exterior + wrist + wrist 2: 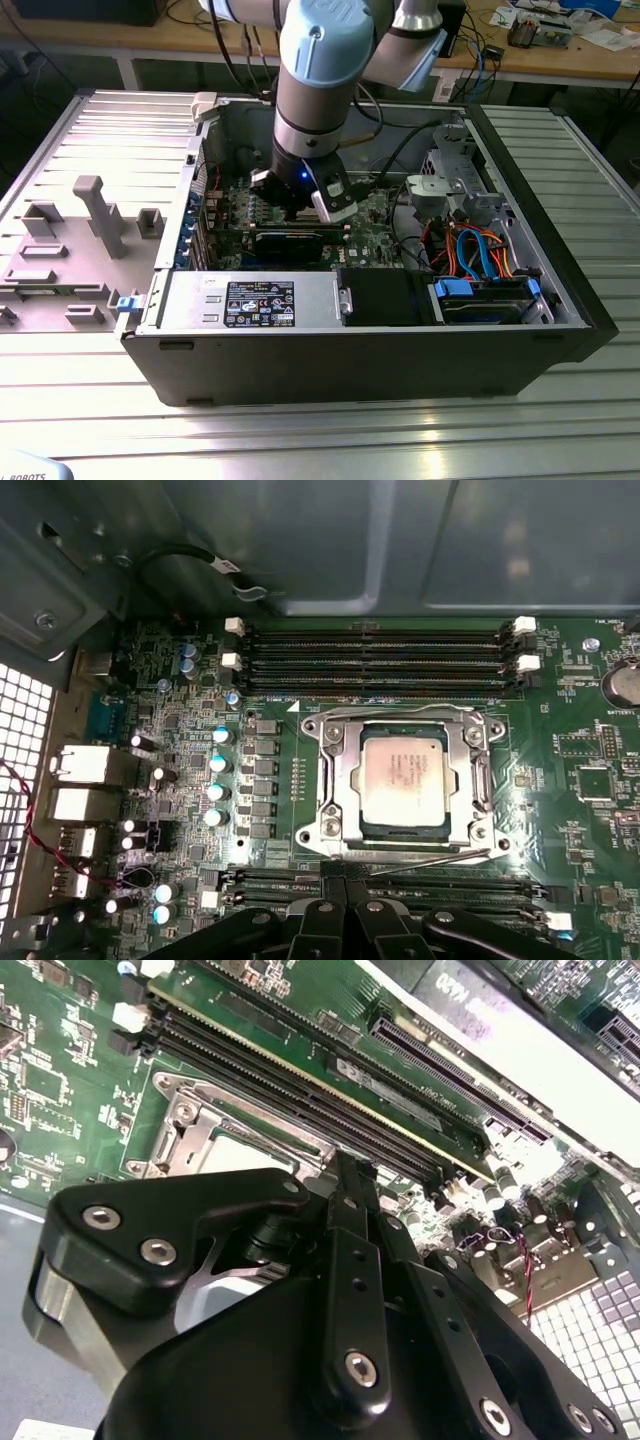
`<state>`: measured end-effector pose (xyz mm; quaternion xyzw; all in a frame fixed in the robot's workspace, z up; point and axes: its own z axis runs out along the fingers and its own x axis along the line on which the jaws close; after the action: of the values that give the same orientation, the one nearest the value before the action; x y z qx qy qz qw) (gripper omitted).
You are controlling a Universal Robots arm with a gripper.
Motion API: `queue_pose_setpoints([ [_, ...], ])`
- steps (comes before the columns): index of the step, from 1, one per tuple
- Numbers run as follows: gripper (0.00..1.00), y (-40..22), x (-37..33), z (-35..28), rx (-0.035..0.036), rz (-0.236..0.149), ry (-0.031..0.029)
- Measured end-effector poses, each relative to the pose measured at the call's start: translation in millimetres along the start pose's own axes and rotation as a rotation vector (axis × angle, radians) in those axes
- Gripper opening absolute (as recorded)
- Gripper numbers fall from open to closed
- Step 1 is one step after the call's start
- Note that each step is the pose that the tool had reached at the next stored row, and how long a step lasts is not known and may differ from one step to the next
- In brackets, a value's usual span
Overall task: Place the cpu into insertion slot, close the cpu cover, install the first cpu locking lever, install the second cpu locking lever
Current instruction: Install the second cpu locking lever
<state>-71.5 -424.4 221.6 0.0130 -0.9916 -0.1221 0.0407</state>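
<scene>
Looking across the exterior view from its left, I saw a grey tray point(60, 300) with plastic fixtures, then the open computer case point(350, 360) that held the green board point(375, 235).

In the first wrist view the chip point(405, 778) already sat in the socket point(400, 829), and the cover point(327, 780) lay flat around it, so I judged these two steps done. One thin lever point(430, 860) lay slanted along the socket's edge; whether it was locked I could not tell. The pincer point(345, 872) hung just beside this lever, its fingers narrow, pressed together, holding nothing I could see.
</scene>
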Motion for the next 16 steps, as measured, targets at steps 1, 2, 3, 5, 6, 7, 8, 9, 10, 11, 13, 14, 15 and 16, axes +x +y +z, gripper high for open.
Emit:
queue_pose_setpoints([
  [1, 0.11, -0.5, 0.6, 0.7, -0.0032, 0.000, -0.0001],
  [2, 0.11, -1.0, 1.5, 1.3, -0.0065, 0.000, -0.0002],
  [3, 0.11, -1.6, 2.1, 1.7, -0.0096, -0.001, -0.0003],
  [5, 0.11, -6.8, 3.5, 2.5, -0.0201, -0.002, -0.0003],
  [6, 0.11, -8.1, 4.0, 3.5, -0.0264, -0.003, -0.0004],
  [7, 0.11, -8.9, 4.5, 4.9, -0.0340, -0.003, -0.0005],
  [8, 0.11, -9.3, 5.2, 6.2, -0.0429, -0.004, -0.0006],
  [9, 0.11, -9.5, 5.8, 7.3, -0.0509, -0.005, -0.0007],
  [10, 0.11, -9.7, 6.0, 7.8, -0.0552, -0.005, -0.0008],
  [11, 0.11, -9.7, 6.1, 8.1, -0.0578, -0.005, -0.0009],
  [13, 0.11, -9.6, 6.0, 8.1, -0.0583, -0.005, -0.0009],
  [14, 0.11, -9.7, 6.0, 8.1, -0.0584, -0.005, -0.0009],
  [15, 0.11, -9.7, 6.0, 8.2, -0.0586, -0.005, -0.0009],
  [16, 0.11, -9.7, 6.0, 8.3, -0.0590, -0.005, -0.0009],
])
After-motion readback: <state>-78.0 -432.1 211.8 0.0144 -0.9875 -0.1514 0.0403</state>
